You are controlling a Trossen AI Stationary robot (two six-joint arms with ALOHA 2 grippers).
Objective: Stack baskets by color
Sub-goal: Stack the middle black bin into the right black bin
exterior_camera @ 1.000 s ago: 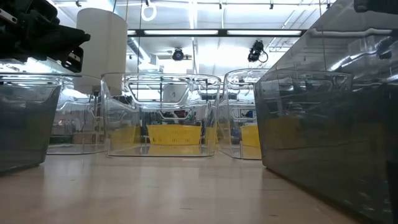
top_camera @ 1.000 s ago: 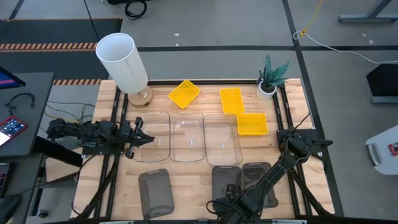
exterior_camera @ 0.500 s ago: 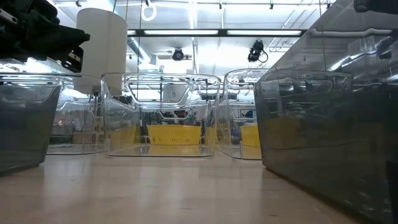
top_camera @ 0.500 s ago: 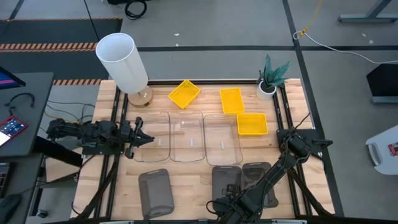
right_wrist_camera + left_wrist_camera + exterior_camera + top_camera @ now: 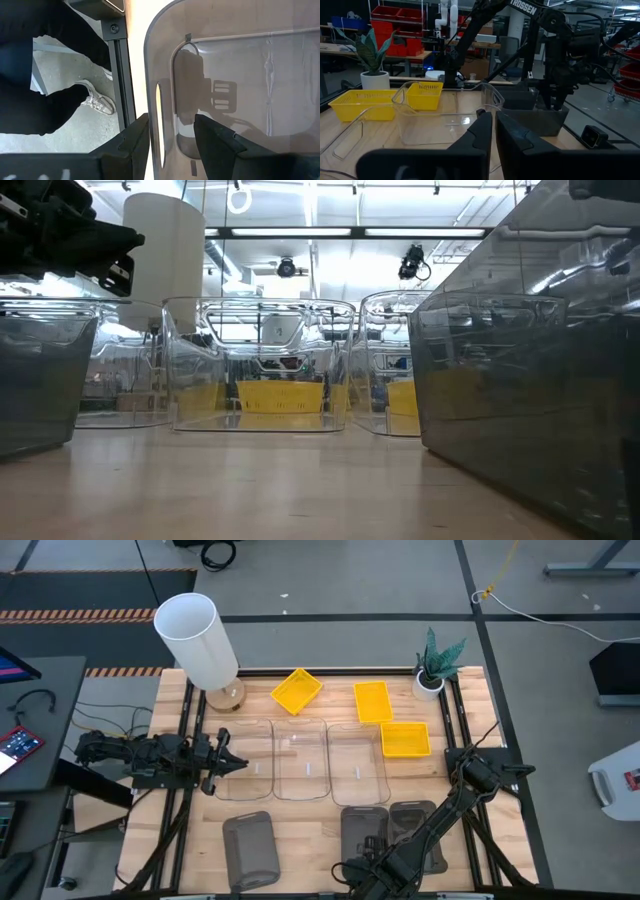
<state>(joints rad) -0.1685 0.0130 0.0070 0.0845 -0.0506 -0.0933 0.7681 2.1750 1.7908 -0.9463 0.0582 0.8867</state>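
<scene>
Three yellow baskets (image 5: 372, 702) lie at the table's far side. Three clear baskets (image 5: 301, 760) stand side by side in the middle, and three dark grey baskets (image 5: 250, 848) sit along the near edge. My left gripper (image 5: 242, 763) hovers level at the table's left edge, shut and empty, pointing at the leftmost clear basket (image 5: 445, 120). My right gripper (image 5: 365, 868) points down, open, over the near end of the middle grey basket (image 5: 364, 830). One of its fingers (image 5: 132, 142) stands outside that basket's near end wall (image 5: 159, 110), the other inside.
A tall white cylinder (image 5: 195, 638) stands at the far left corner, and a small potted plant (image 5: 436, 665) at the far right. A person's leg and shoe (image 5: 95, 102) show on the floor beside the table's near edge. Bare wood lies between the left and middle grey baskets.
</scene>
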